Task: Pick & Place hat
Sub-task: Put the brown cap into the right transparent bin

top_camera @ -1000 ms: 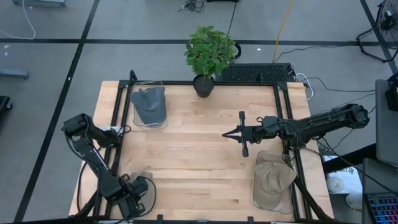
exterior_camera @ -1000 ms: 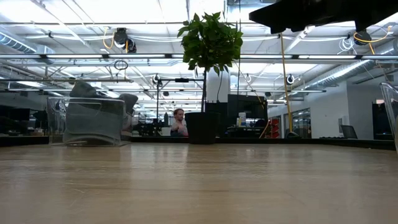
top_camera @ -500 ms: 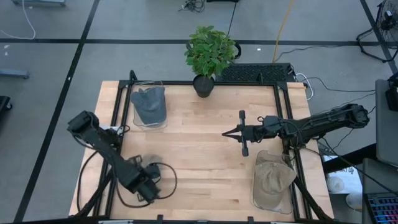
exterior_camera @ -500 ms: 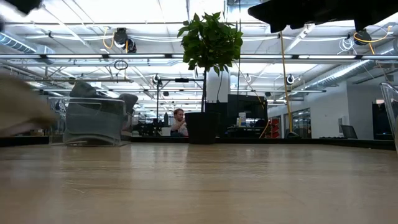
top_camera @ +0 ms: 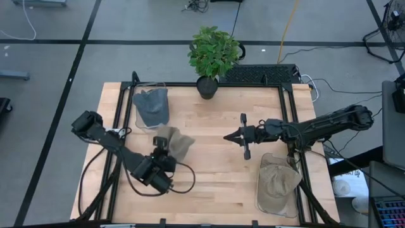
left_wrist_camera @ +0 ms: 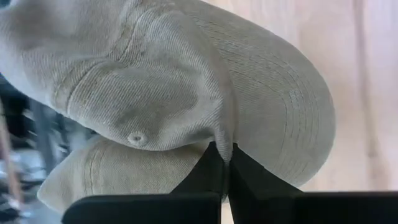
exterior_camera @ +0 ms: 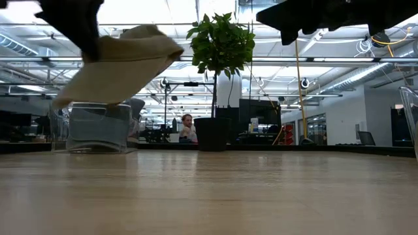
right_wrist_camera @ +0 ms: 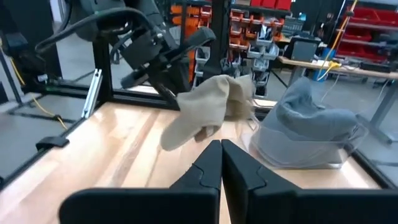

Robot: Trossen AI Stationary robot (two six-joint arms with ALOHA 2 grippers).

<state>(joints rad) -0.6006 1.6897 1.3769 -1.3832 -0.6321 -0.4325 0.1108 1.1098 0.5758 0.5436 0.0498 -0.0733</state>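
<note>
Left end effector (top_camera: 161, 147), newly over mid-table, clamped on tan hat (top_camera: 174, 143); right end effector (top_camera: 229, 136) together.

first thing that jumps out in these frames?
The beige cap pinched in the shut left gripper and hanging clear above the table, left of centre. Behind it, a grey cap sits in a clear bin at the far-left corner, beside a potted plant at the far edge. The right gripper hovers shut mid-table, holding nothing.
</note>
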